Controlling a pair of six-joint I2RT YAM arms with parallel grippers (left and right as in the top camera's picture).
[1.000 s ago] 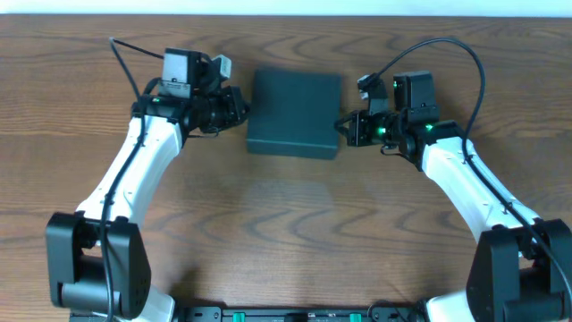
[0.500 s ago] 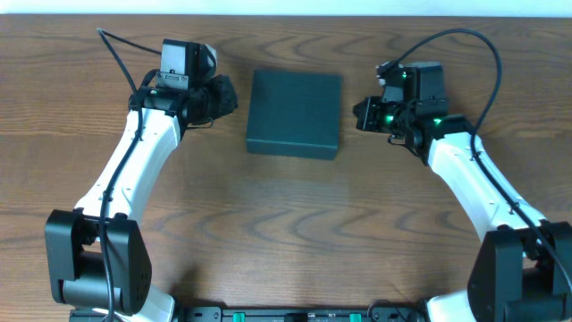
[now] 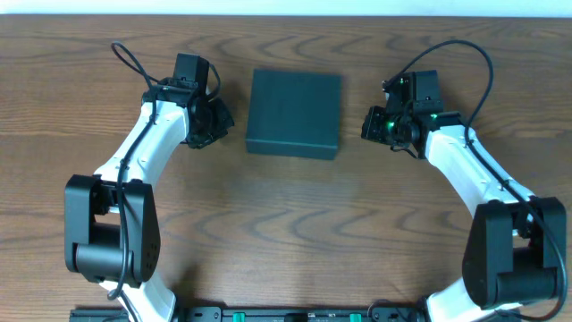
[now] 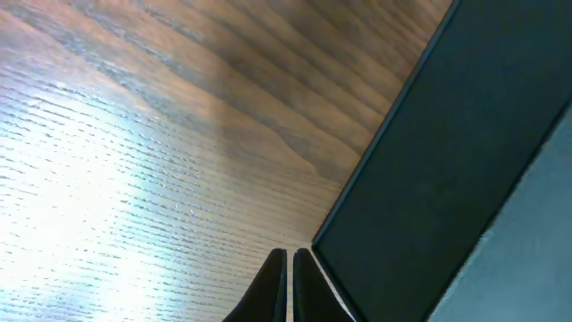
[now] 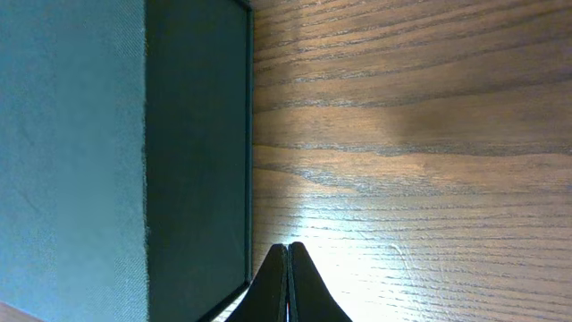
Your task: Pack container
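Observation:
The dark teal-green container [image 3: 294,112] sits closed on the table, lid flat. My left gripper [image 3: 222,119] is just left of it, apart from its side, fingers shut and empty. In the left wrist view the shut fingers [image 4: 289,286] sit beside the container's side wall [image 4: 447,179]. My right gripper [image 3: 367,125] is to the container's right, with a gap between them, fingers shut and empty. In the right wrist view the shut fingers [image 5: 287,286] are close to the container's wall [image 5: 192,152].
The wooden table [image 3: 286,233] spreads all round the container. The two arms flank it on the left and right. No snack packets or other objects show in any view.
Both grippers have drawn back from the container's sides. The left wrist has turned and dropped lower on the table; the right gripper moved right. The container has not moved.

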